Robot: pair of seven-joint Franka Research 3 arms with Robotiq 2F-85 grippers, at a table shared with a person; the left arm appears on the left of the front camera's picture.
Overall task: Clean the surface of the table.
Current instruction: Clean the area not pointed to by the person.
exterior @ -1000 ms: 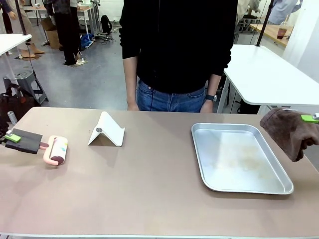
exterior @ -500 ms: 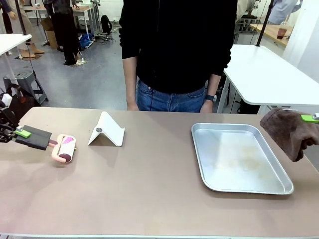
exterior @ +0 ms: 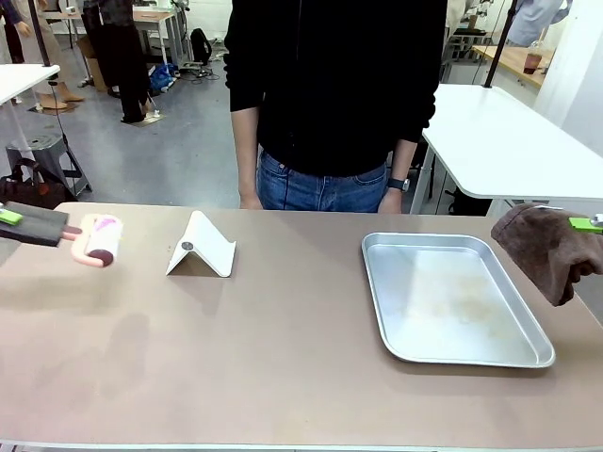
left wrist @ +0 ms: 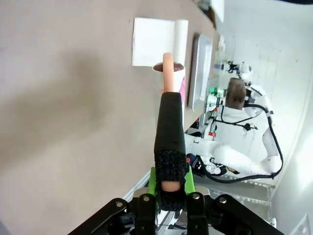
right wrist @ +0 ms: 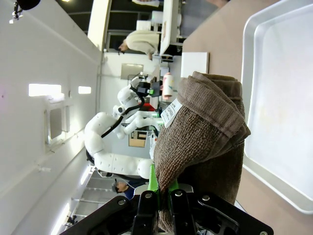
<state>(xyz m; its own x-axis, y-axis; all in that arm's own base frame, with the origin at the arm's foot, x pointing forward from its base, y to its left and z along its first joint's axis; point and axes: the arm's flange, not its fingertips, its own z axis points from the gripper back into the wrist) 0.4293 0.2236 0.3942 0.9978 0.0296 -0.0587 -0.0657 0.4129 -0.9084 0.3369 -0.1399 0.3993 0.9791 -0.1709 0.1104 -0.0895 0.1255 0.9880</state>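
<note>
My left end effector [left wrist: 170, 190] is clamped tight on the black handle of the lint roller [exterior: 99, 237], which I read as hanging clear of the counter [exterior: 283, 377] above its far left corner. My right end effector [right wrist: 164, 197] is closed on a fold of the brown cloth [exterior: 546, 250], held up near the counter's right edge, just beside the far right corner of the metal tray [exterior: 376, 294]. The counter itself spans the whole width in front of me, and most of its beige top lies bare. My main worry is the white folded stand [exterior: 203, 247] near the roller: it looks light, so a sweep toward the middle would probably shove or tip it rather than clean around it. If I bring the roller down tilted, only one end would bite and the handle could twist in the pads. On the right, the cloth droops well below the pinch point, so a low pass could snag the tray's rim and drag the tray, or pull the cloth free. The person's hand [exterior: 391, 200] hangs right at the far edge, so a long stroke risks contact. The tray is the one container here, and it holds nothing beyond faint smears on its floor.
</note>
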